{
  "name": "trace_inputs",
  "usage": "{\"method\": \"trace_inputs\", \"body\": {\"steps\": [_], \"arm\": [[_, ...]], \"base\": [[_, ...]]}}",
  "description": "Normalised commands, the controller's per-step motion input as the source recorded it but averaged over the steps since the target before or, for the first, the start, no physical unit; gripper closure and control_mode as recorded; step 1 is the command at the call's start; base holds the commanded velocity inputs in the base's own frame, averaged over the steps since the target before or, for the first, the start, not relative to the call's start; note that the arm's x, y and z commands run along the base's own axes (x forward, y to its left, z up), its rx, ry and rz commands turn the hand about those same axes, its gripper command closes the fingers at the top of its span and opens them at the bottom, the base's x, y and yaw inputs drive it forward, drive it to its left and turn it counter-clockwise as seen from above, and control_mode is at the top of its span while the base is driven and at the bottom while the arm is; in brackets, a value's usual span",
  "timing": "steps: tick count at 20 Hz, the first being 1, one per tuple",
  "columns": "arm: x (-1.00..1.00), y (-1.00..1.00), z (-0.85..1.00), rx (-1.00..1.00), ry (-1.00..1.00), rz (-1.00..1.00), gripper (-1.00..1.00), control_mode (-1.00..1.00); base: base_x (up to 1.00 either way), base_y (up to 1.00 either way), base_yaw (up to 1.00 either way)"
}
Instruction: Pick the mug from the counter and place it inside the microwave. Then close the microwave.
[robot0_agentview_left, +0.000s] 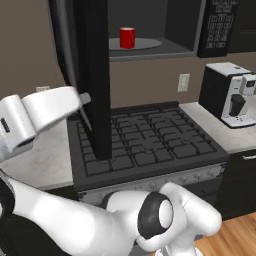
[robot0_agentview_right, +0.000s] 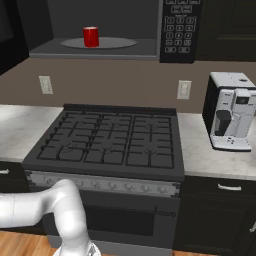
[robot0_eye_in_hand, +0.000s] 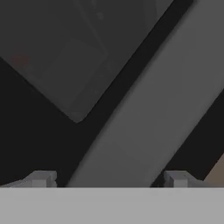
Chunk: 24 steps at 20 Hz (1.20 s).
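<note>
The mug (robot0_agentview_left: 127, 37) stands upright inside the microwave (robot0_agentview_left: 150, 30), on the grey round turntable plate (robot0_agentview_left: 145, 44), toward the left part of that plate; in the right base view the mug (robot0_agentview_right: 90, 36) is red and glossy and sits on the left half of the plate (robot0_agentview_right: 112, 43), with the keypad panel (robot0_agentview_right: 178, 27) to its right. The microwave door (robot0_agentview_left: 95, 75) is swung out toward the near side and stands open, seen edge-on in the left base view as a tall dark slab that hangs over the left part of the stove (robot0_agentview_left: 145, 142). The white arm reaches up on the left, and its hand sits just beside the near face of the door; whether it touches the door I cannot tell.

In the hand view the gripper (robot0_eye_in_hand: 109, 178) has its two finger tips (robot0_eye_in_hand: 41, 178) far apart, so the jaws stand wide and nothing is between them; ahead of them a grey diagonal band and a dark panel of the door (robot0_eye_in_hand: 65, 65) are very close.

The counter (robot0_agentview_right: 210, 155) runs on both sides of the black stove (robot0_agentview_right: 110, 140); on its right part, near the wall, stands the white-and-black coffee machine (robot0_agentview_right: 230, 112). Two wall outlets (robot0_agentview_right: 184, 90) show on the brown wall behind.
</note>
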Motion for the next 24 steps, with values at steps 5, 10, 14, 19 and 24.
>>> {"method": "trace_inputs", "body": {"steps": [5, 10, 14, 19, 24], "arm": [[0.06, -0.51, 0.25, 0.0, 0.03, 0.0, -1.0, -1.0], [0.13, -0.43, 0.08, 0.01, 0.0, 0.0, -1.0, -1.0], [0.26, -0.43, -0.02, 0.01, 0.0, -0.01, -1.0, -1.0], [0.45, -0.53, -0.18, 0.0, 0.0, -0.02, -1.0, -1.0], [0.7, -0.64, -0.42, 0.01, -0.03, 0.0, -1.0, -1.0]], "base": [[0.0, 0.0, 0.0], [0.0, 0.0, 0.0], [0.0, 0.0, 0.0], [0.0, 0.0, 0.0], [0.0, 0.0, 0.0]]}}
